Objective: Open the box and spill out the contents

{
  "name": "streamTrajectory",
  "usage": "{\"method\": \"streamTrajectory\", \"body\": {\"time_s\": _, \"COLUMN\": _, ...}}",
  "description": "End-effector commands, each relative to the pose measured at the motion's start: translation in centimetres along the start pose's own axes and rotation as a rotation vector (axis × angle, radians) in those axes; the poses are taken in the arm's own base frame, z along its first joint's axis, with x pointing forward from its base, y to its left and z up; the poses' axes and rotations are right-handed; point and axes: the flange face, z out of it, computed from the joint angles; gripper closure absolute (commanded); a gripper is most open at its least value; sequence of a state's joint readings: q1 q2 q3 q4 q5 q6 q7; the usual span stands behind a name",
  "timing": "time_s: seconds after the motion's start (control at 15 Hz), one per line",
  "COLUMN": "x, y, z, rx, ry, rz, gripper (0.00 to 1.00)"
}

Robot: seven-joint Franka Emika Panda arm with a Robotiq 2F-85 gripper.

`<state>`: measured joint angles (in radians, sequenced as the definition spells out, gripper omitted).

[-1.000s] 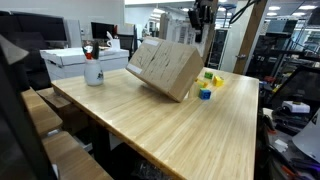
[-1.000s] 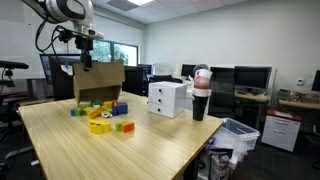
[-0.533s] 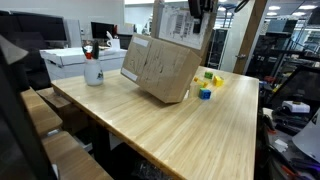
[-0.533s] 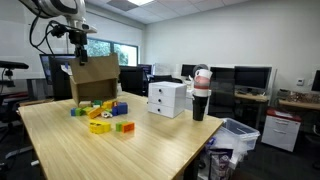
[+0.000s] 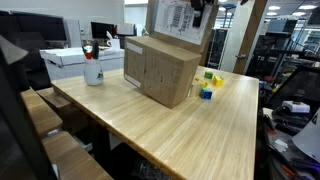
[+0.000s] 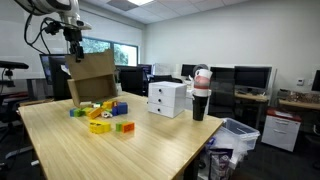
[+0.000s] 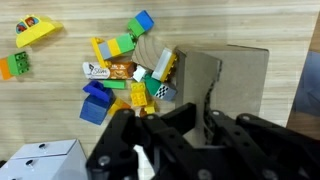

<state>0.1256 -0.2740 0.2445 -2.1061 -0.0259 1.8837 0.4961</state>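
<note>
Here, in an exterior view, the box (image 5: 160,72) rests on the worktop (image 5: 190,135) with its labelled flap (image 5: 178,20) raised; the contents (image 5: 207,86) lie just beside the box. In an exterior view, the box (image 6: 95,82) tilts; raise it slowly, mouth down, until empty. In the wrist view, the fingers (image 7: 207,110) are nearly closed, pinching that flap, with the contents (image 7: 120,70) beside the box.
</note>
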Motion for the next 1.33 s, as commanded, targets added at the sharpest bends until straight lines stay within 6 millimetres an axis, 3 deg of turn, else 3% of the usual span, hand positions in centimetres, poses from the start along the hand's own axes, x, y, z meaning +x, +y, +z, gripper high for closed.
{"method": "streamTrajectory", "body": {"time_s": 0.0, "x": -0.7, "y": -0.7, "z": -1.3, "rx": -0.016, "ry": 0.044, "rz": -0.036, "gripper": 0.96}}
{"method": "streamTrajectory", "body": {"time_s": 0.73, "x": -1.3, "y": -2.1, "z": -3.4, "rx": -0.055, "ry": 0.106, "rz": -0.058, "gripper": 0.96}}
{"method": "streamTrajectory", "body": {"time_s": 1.27, "x": -1.5, "y": -1.6, "z": -3.9, "rx": -0.168, "ry": 0.110, "rz": -0.065, "gripper": 0.96}}
